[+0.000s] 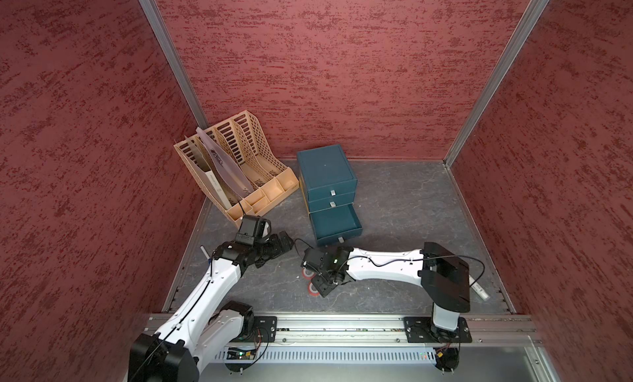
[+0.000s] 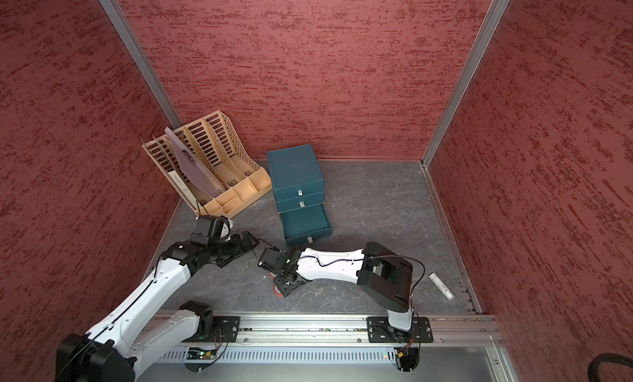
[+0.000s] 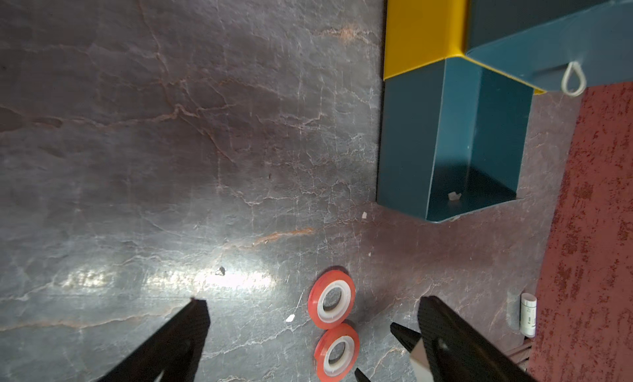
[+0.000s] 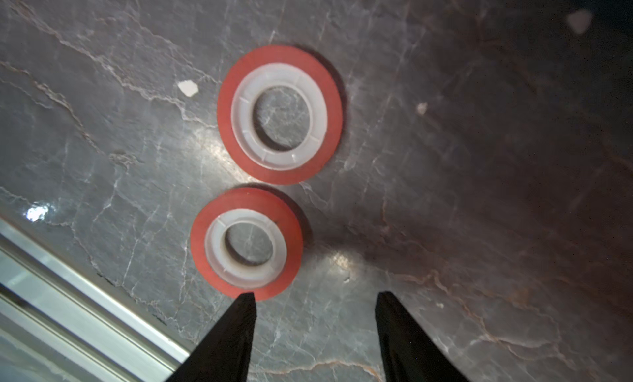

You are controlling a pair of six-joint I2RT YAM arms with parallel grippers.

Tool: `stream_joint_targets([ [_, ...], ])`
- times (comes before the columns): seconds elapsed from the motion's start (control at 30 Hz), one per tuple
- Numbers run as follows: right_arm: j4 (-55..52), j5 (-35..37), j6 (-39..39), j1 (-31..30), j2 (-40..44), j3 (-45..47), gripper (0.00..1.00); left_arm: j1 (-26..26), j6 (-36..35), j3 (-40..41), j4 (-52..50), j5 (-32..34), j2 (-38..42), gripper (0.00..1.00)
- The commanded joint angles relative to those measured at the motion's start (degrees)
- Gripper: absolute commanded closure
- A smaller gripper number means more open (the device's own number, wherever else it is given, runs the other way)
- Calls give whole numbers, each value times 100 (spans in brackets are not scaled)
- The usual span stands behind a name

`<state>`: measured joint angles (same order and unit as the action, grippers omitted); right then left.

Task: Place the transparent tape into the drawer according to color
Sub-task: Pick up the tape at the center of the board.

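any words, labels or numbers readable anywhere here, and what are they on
No text here can be read.
white tube: dark printed marks, too small to read.
white folder in the file rack: faint label strip, blurred.
red tape rolls: no print shows.
drawer unit: no print shows.

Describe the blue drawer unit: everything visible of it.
The drawer unit is a dark teal box with a yellow side seen by the left wrist. Three stacked drawers carry pale pull tabs. The bottom drawer is pulled out, no tape showing inside. It stands on the grey table, near the back wall.
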<state>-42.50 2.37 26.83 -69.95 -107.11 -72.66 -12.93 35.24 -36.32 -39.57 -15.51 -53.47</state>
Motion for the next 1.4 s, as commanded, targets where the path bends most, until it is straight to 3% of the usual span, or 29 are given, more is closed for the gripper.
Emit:
stream_joint_targets([
  [0.0, 136, 169, 128, -62, -111, -259, 39, 127, 21, 5, 134, -195, 121, 0],
  [0.33, -134, 307, 34, -71, -496, -450, 42, 207, -27, 34, 38, -250, 210, 0],
  [0.77, -866, 617, -27, 29, -564, -395, 55, 229, -78, -47, 3, -300, 200, 0],
  [1.37, -1278, 426, -241, 78, -1011, -695, 100, 229, -163, -60, -77, -348, 214, 0],
])
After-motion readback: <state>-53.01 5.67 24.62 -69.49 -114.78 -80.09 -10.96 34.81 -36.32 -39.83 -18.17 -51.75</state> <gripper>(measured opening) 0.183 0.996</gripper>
